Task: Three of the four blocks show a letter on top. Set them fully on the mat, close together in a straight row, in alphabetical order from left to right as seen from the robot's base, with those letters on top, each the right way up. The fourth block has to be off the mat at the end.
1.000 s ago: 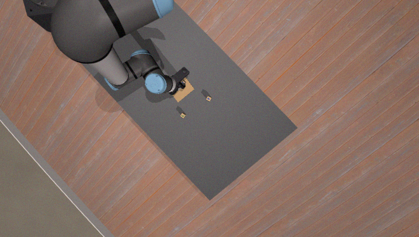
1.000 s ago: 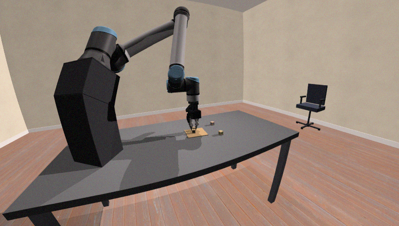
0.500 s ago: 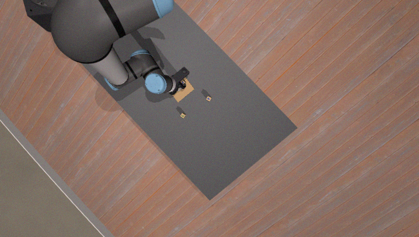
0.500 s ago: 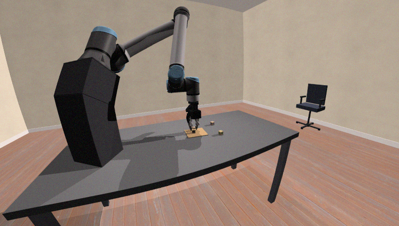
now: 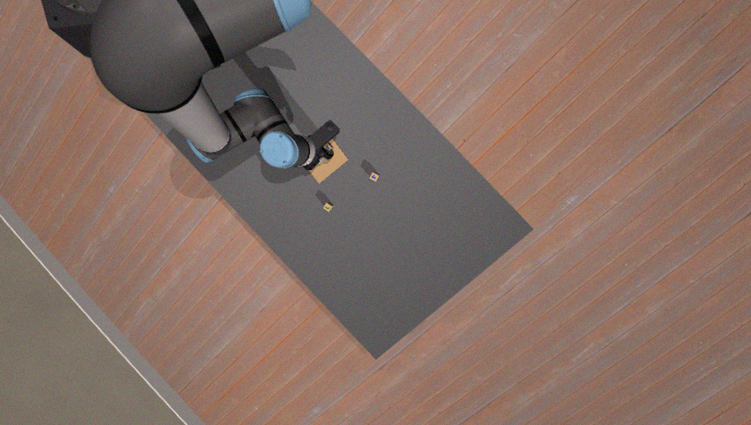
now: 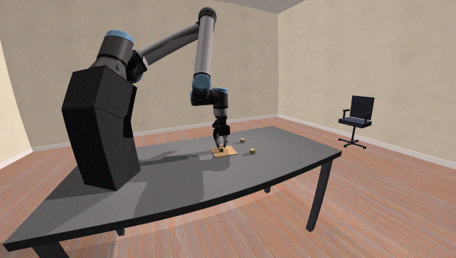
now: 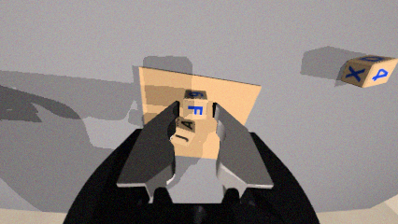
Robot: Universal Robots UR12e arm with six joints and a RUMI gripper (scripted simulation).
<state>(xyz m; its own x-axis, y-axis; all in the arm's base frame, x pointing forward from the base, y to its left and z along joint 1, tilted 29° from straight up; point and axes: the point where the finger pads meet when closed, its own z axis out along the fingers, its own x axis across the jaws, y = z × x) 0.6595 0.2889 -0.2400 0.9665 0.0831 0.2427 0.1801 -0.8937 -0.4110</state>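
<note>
The tan mat (image 7: 201,112) lies on the dark table; it also shows in the overhead view (image 5: 329,164) and the side view (image 6: 223,151). Two blocks sit on it between my fingers: one showing a blue F (image 7: 195,109), and a tilted one with a dark A (image 7: 184,131) just in front of it. My gripper (image 7: 196,103) hangs over them with its fingers a little apart, and small gaps show beside the F block. A block with a blue X and 4 (image 7: 366,71) lies off the mat to the right. Another block (image 5: 328,206) lies off the mat.
The two loose blocks also show in the side view, one (image 6: 242,140) behind and one (image 6: 251,151) right of the mat. The robot's black base (image 6: 99,127) stands on the table's left part. An office chair (image 6: 355,120) stands far off on the floor.
</note>
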